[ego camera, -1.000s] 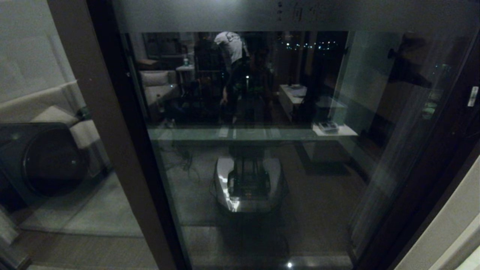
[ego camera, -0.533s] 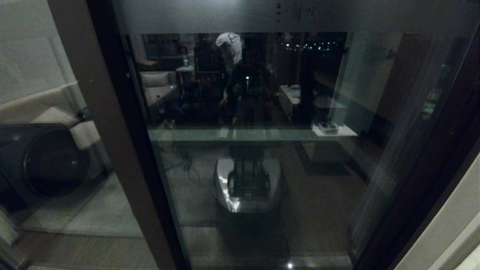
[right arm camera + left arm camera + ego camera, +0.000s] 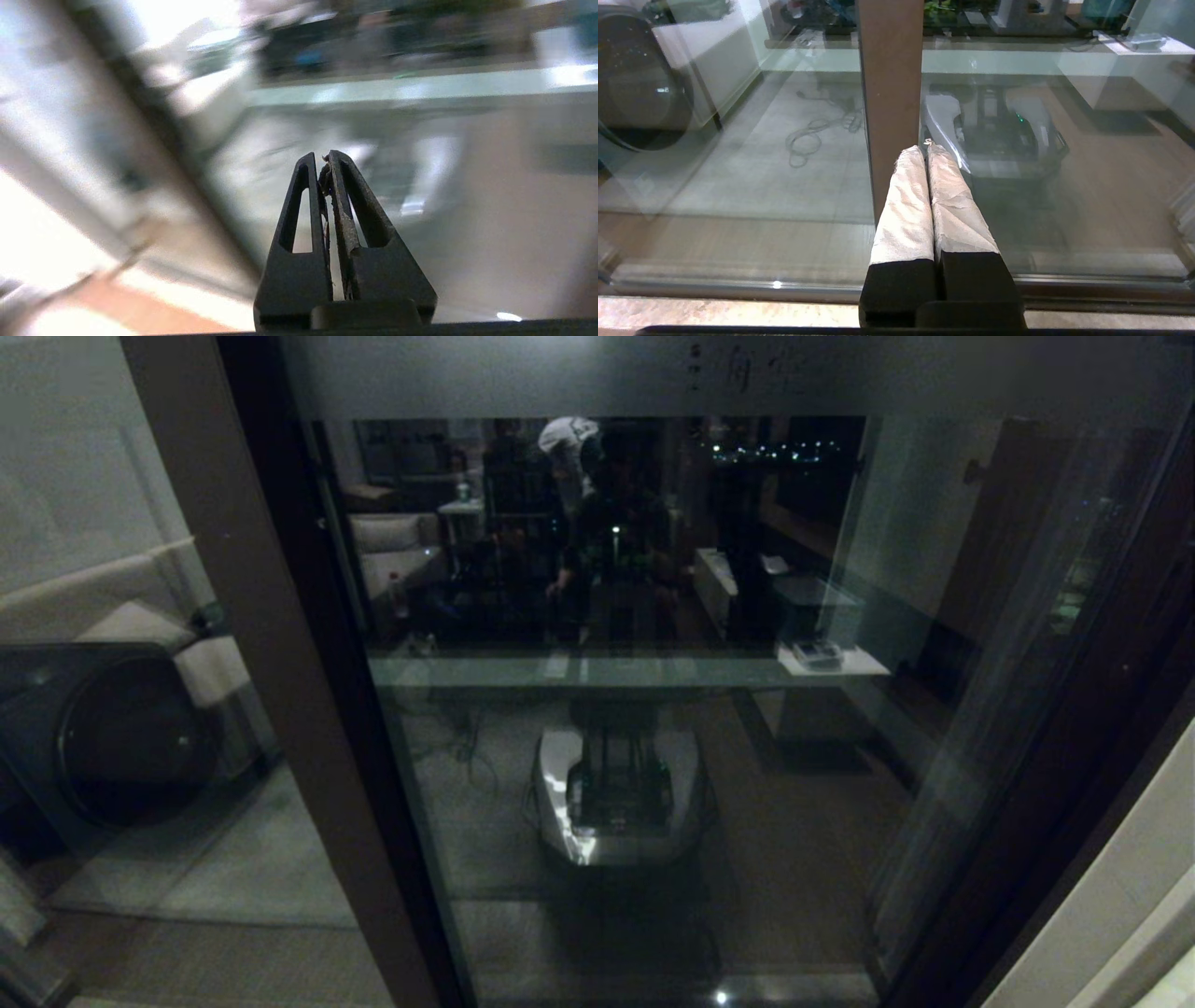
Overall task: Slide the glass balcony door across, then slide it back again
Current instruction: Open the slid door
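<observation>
Glass fills our head view: one glass balcony door [image 3: 653,756], its frosted top band bearing faint characters, spans from one brown stile [image 3: 280,709] to the dark frame at the right. Beyond that stile we count one washing machine [image 3: 103,737]. Two grippers appear only in the wrist views. Our left gripper [image 3: 927,148] is clenched, empty, pointing at the stile; our right gripper [image 3: 324,161] is pressed together, grasping nothing, before the pane.

Left gripper [image 3: 927,148] pressed closed before brown stile [image 3: 890,93].
</observation>
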Controlling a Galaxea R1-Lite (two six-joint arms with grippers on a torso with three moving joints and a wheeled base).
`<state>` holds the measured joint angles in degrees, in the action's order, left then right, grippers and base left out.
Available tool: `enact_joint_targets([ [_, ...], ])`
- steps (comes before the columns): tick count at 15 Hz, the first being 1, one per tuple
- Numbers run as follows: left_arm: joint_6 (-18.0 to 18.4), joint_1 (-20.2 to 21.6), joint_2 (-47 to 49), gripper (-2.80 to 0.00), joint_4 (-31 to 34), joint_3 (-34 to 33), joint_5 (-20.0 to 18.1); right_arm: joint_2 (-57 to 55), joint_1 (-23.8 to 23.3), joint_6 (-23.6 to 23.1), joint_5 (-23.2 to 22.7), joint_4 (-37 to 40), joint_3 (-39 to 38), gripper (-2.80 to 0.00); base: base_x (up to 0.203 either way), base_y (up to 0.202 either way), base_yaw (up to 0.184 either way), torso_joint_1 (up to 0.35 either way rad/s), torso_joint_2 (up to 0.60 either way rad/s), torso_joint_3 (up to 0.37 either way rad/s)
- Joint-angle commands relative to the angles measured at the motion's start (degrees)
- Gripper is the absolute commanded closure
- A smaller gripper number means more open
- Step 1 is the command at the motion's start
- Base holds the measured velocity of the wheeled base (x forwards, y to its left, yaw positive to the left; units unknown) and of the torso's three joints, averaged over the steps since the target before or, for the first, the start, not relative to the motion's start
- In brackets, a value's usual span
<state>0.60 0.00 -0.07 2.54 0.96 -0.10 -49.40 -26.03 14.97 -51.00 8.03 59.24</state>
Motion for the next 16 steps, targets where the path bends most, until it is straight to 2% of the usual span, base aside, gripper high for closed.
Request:
enact_joint_targets([
  [1, 0.02, 0.0, -0.01, 0.0, 0.01, 0.0, 0.01, 11.4, 2.73, 3.68, -5.26, 5.0, 0.71, 0.0, 0.0, 0.0, 0.0, 0.0, 0.0, 0.0],
  [2, 0.02, 0.0, -0.01, 0.0, 0.01, 0.0, 0.01, 12.47, 4.79, 5.34, -6.43, 6.5, 1.33, 0.0, 0.0, 0.0, 0.0, 0.0, 0.0, 0.0],
  [5, 0.02, 0.0, -0.01, 0.0, 0.01, 0.0, 0.01, 6.7, 4.8, 6.2, -5.21, 7.76, 6.98, 0.0, 0.0, 0.0, 0.0, 0.0, 0.0, 0.0],
  [7, 0.02, 0.0, -0.01, 0.0, 0.01, 0.0, 0.01, 0.51, 1.56, 4.98, -0.92, 8.92, 11.17, 0.0, 0.0, 0.0, 0.0, 0.0, 0.0, 0.0],
  [10, 0.02, 0.0, -0.01, 0.0, 0.01, 0.0, 0.01, -8.71, -2.89, -0.37, 6.16, 9.37, 13.76, 0.0, 0.0, 0.0, 0.0, 0.0, 0.0, 0.0],
  [11, 0.02, 0.0, -0.01, 0.0, 0.01, 0.0, 0.01, -12.07, -3.27, -2.89, 10.25, 9.36, 14.08, -2.8, 0.0, 0.0, 0.0, 0.0, 0.0, 0.0],
  [14, 0.02, 0.0, -0.01, 0.0, 0.01, 0.0, 0.01, -23.41, -3.17, -8.56, 20.27, 9.2, 18.97, -2.8, 0.0, 0.0, 0.0, 0.0, 0.0, 0.0],
  [16, 0.02, 0.0, -0.01, 0.0, 0.01, 0.0, 0.01, -29.48, -3.02, -10.18, 23.15, 9.15, 21.67, -2.8, 0.0, 0.0, 0.0, 0.0, 0.0, 0.0],
])
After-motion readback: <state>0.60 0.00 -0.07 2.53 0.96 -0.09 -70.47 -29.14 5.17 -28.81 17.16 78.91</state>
